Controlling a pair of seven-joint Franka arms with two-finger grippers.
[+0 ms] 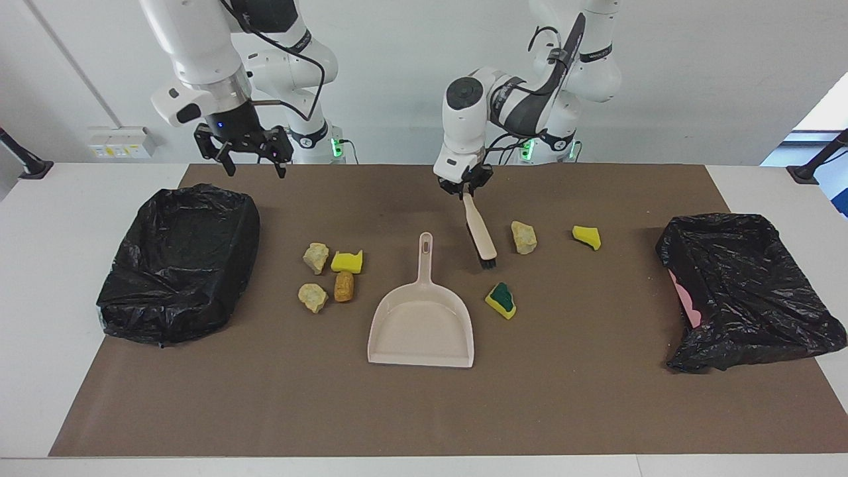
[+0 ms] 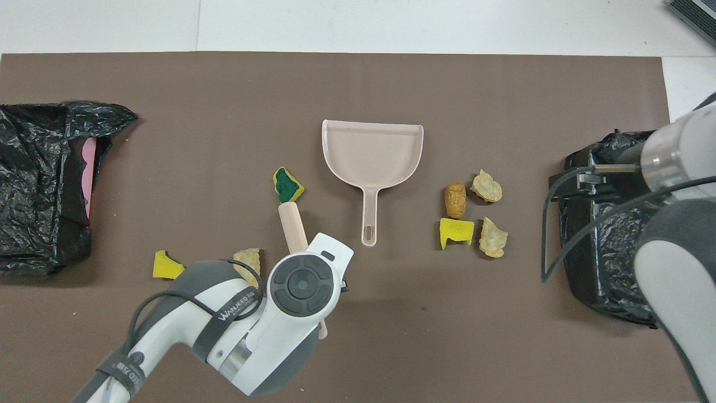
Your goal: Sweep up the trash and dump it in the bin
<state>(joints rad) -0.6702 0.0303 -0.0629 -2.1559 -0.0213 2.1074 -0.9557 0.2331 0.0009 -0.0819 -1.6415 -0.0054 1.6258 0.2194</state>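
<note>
Left tool (image 1: pixel 466 191) is clamped on the beige brush (image 1: pixel 479 235), bristles down beside the beige plastic dustpan (image 1: pixel 421 324). Right tool (image 1: pixel 244 154), fingers spread, moves above the worktop. All seven trash chunks (image 1: pixel 330 275) lie around the empty dustpan; nothing swept yet.

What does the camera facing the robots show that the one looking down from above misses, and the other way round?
The facing view shows the right gripper, fingers open, above the table near the bin at the right arm's end, and the left gripper shut on the brush.

Both views show the pink patch inside the other bin plainly; in the overhead view the left arm hides its gripper and part of one rock-like lump.

Both show the dustpan and all seven pieces of trash.
</note>
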